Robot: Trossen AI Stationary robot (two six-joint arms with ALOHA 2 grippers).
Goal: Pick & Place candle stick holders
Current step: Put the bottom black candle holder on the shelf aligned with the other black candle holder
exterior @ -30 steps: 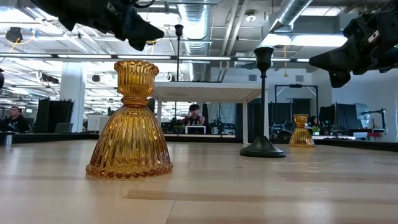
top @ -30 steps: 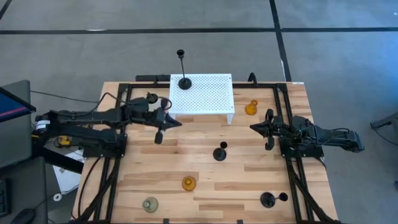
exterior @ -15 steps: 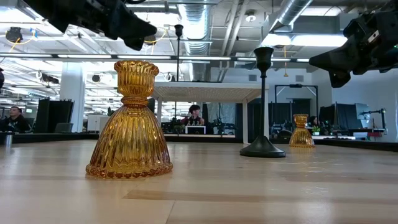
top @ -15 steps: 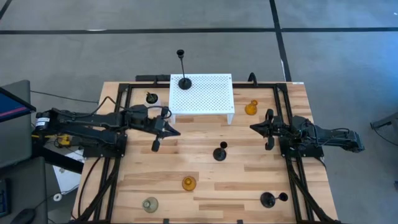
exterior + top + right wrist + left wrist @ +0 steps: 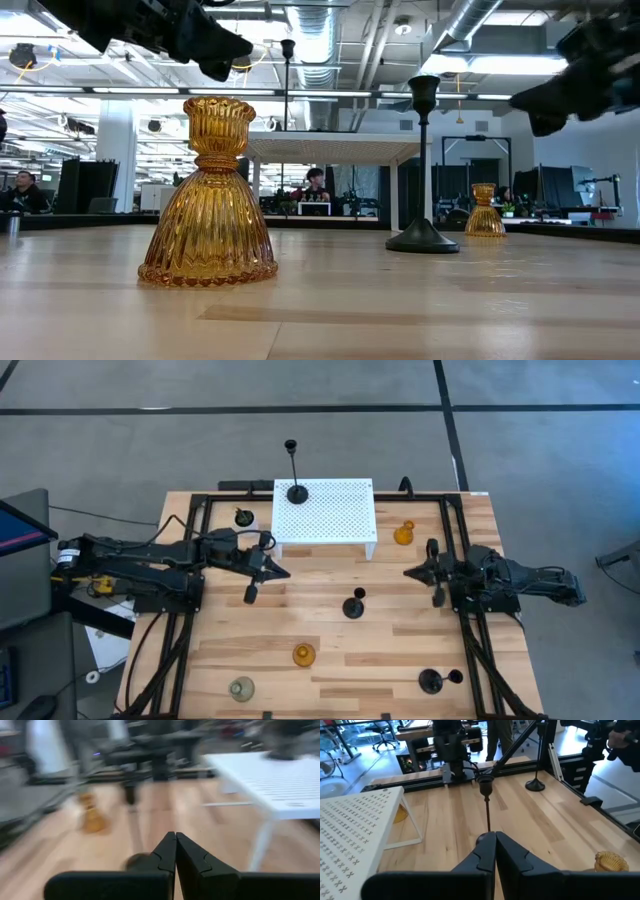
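High view: both grippers, left gripper (image 5: 268, 570) and right gripper (image 5: 418, 571), hover with fingers closed, empty. I'd open wide before descending on the black thin-stemmed metal candle holder (image 5: 354, 605), gripping its stem squarely.

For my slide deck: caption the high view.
Six candle holders, one black one standing on the white perforated stand, both arms' fingers shut above the wooden table.

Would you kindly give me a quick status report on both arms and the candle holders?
Left gripper shut, empty, beside the white stand. Right gripper shut, empty. One black holder on the stand; five on the table. Nothing blocking.
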